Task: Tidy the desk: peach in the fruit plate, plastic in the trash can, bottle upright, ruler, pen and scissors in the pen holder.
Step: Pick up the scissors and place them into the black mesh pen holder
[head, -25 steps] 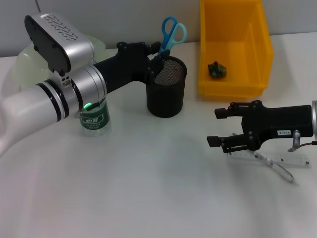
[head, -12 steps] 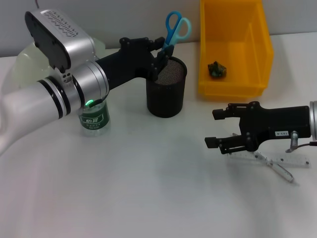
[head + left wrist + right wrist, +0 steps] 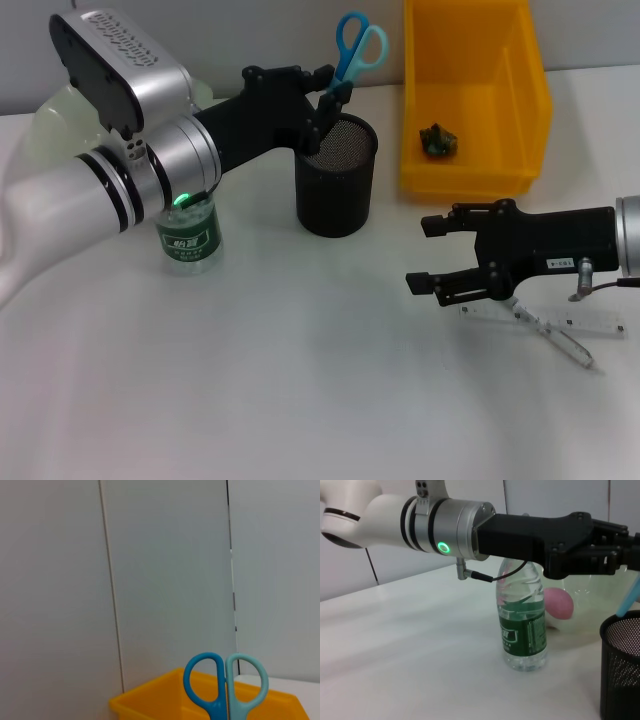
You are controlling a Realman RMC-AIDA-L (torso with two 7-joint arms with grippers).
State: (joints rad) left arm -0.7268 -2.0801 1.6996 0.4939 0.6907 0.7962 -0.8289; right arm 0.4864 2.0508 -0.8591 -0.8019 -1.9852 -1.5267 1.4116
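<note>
left gripper point(image 3: 325, 100) is clamped on the blue scissors point(image 3: 357, 50), blades over the black mesh pen holder point(image 3: 336, 175). right gripper point(image 3: 430, 255) hovers, fingers apart, beside the ruler point(image 3: 545, 320) on the table's point(image 3: 300, 370) right.

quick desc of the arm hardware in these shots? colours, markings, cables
Both arms share one build. The left arm has a glossy white link, black rings, a silver cuff with a green status light, and a silver perforated wrist box. Its left gripper is matte black. The right gripper is black with a small white label; a thin cable loops at its silver cuff.
</note>
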